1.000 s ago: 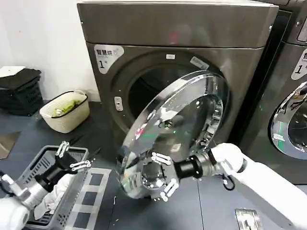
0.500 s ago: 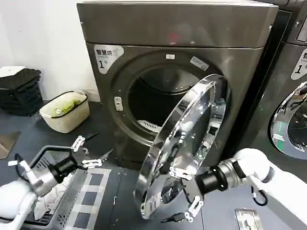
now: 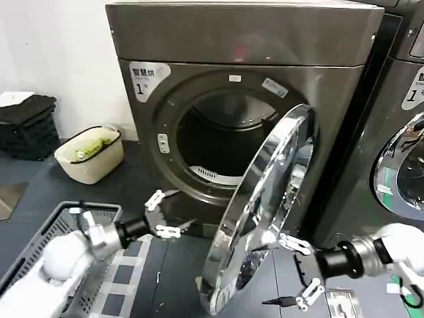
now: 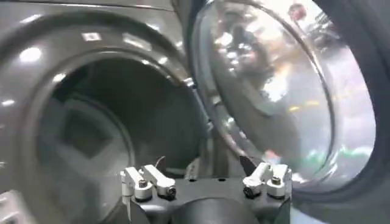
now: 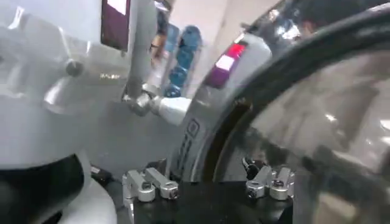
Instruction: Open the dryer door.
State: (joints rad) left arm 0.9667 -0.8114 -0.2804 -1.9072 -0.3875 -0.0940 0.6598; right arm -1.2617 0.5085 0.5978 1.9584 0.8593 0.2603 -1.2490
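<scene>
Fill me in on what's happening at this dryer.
The robot is opening the dryer door. The door already stands swung well out from the dryer, so the drum opening shows. The right gripper, fingers open, is by the door's lower edge on its outer side, not clamped on it. The left gripper, also open, reaches toward the opening below its rim, holding nothing. A basket sits at the robot's left.

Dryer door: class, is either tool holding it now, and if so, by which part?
Neither holds it. The right tool is open beside the dryer door, near its lower chrome rim; the left tool is open, before the dryer.
</scene>
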